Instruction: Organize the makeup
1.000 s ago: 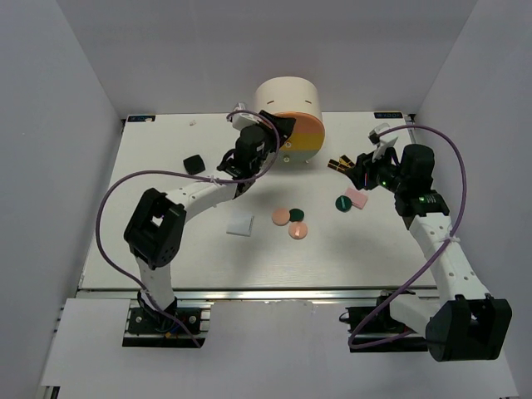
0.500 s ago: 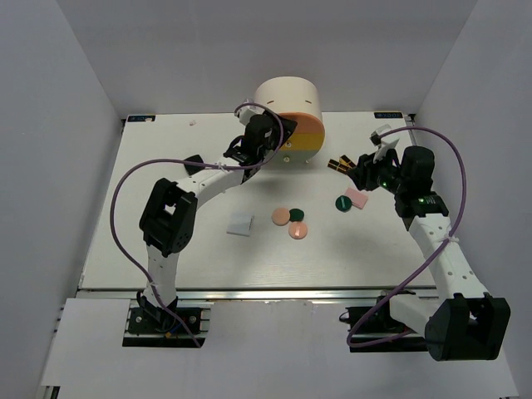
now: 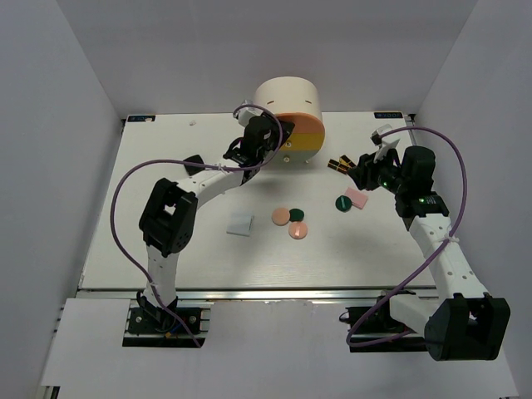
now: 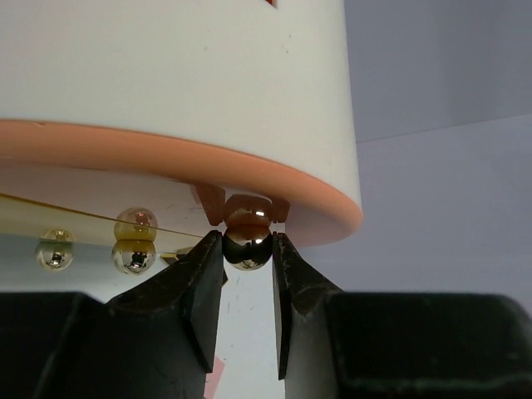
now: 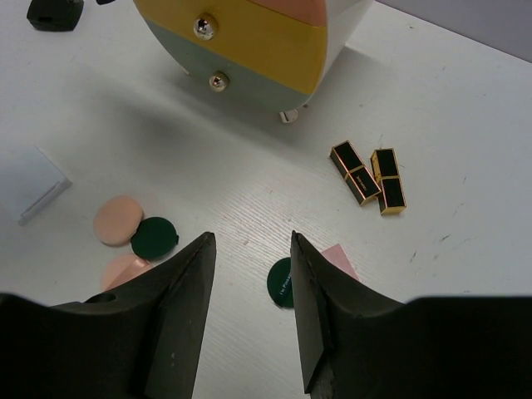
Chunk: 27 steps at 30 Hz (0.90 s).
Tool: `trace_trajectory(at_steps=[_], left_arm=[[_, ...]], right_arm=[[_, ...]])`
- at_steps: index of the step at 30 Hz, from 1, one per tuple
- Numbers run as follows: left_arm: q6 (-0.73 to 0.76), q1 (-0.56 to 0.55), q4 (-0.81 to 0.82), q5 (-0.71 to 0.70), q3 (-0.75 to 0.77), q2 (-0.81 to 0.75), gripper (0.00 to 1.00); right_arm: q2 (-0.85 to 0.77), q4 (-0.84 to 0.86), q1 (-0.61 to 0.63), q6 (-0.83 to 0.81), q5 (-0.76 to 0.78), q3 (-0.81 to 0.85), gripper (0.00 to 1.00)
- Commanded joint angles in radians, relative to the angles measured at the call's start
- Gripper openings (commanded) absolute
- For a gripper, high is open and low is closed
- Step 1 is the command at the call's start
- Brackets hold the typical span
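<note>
The makeup lies spread on the table: two black-and-gold lipstick tubes, a dark green disc beside a pink square compact, two pink discs with another green disc, a white square compact and a black compact. My left gripper is at the cabinet's front, its jaws pressed on both sides of the gold knob of the orange drawer. My right gripper hovers open over the table near the green disc, holding nothing.
The cream cylindrical cabinet stands at the back centre, its yellow drawer and lower drawer shut, each with a gold knob. White walls close in the table on three sides. The left arm's purple cable loops over the table's left half.
My left gripper has moved down to the cabinet front and narrowed its jaws onto the orange drawer's knob. The right arm has hardly moved.
</note>
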Motion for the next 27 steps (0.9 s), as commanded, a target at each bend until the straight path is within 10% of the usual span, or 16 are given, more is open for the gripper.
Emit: trace_trajectory(at_steps=[1,19,27], left_arm=[[-0.002,0.003,0.036,0.005,-0.043,-0.051,0.28],[-0.074,-0.108,0.145,-0.016,-0.390,-0.283,0.23],[-0.082,-0.109,0.139,-0.038,-0.385,-0.278,0.75]], right_arm=[[-0.016,0.045,-0.006,-0.003,-0.003,-0.012,0.47],[-0.012,0.028,-0.006,-0.046,0.004,-0.048,0.62],[0.035,-0.023,-0.006,-0.106,-0.018,-0.029,0.79]])
